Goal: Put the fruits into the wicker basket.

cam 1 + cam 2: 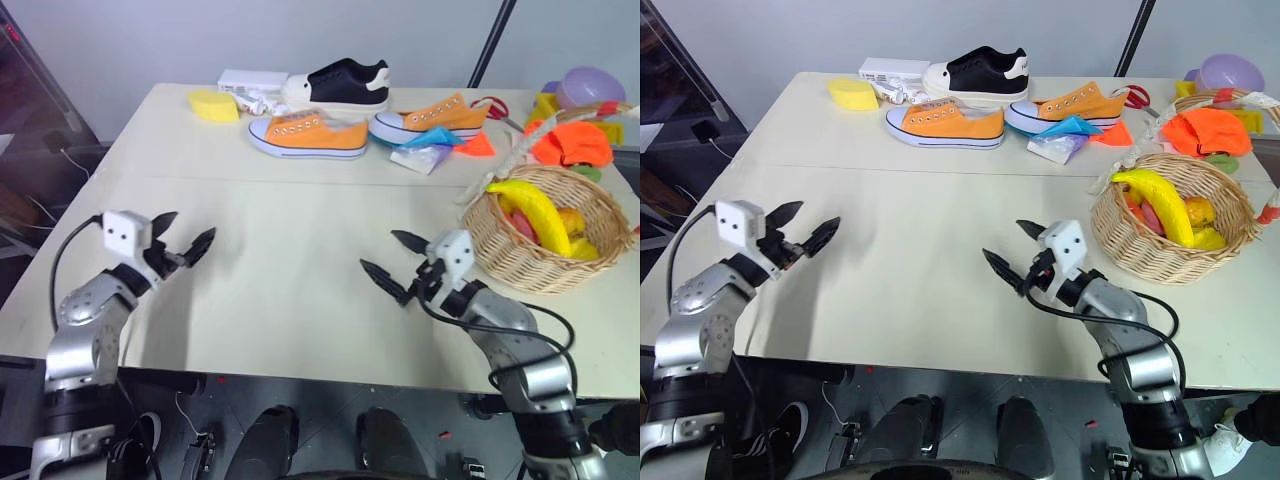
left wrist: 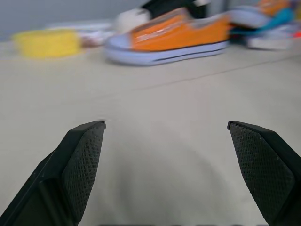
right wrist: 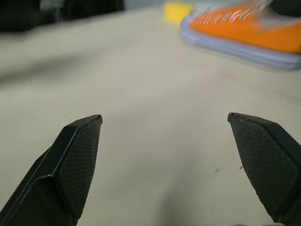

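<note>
Your left pincer [image 2: 167, 172] stands wide open over bare beige tabletop [image 2: 160, 108], its two black textured fingers [image 2: 80, 165] far apart with nothing between them. Ahead of it, toward the far edge, an orange sneaker [image 2: 171, 37] with a white sole lies on its sole. Beside the sneaker you have a yellow block [image 2: 47, 42], blurred. Behind the sneaker sits a dark shoe [image 2: 164, 7], and further along another orange shoe [image 2: 268, 16] beside something blue.

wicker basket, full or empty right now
Holding fruit, not empty: the round tan woven wicker basket has a curved yellow banana lying across smaller yellow, orange and red fruits inside it.
</note>
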### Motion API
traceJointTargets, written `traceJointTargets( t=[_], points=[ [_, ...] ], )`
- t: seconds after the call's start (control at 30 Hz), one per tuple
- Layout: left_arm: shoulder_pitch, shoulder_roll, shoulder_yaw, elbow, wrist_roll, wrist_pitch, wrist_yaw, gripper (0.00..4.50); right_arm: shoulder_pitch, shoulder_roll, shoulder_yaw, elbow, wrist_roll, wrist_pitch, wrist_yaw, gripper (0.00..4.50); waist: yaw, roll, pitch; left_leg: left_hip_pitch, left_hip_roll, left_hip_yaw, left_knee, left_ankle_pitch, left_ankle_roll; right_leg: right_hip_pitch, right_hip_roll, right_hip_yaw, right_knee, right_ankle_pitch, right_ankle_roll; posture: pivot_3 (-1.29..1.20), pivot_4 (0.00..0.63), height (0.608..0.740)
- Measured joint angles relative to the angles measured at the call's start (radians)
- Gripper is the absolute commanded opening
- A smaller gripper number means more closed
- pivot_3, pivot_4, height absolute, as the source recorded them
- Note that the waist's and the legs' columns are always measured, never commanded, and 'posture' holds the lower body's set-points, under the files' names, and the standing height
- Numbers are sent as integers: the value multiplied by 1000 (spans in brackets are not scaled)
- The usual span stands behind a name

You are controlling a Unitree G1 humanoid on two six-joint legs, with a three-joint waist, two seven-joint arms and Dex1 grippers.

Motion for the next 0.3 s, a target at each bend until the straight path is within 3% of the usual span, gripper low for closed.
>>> traceJointTargets(
  t=[0.3],
  points=[
    [66,-62,121,-22,-3,-66,159,4500,-71,15,36,123,-23,-91,109,4475,-2,-1,-1,0,0,0,1,0,0,0,-1,0,0,0,0,0,150,740]
  ],
)
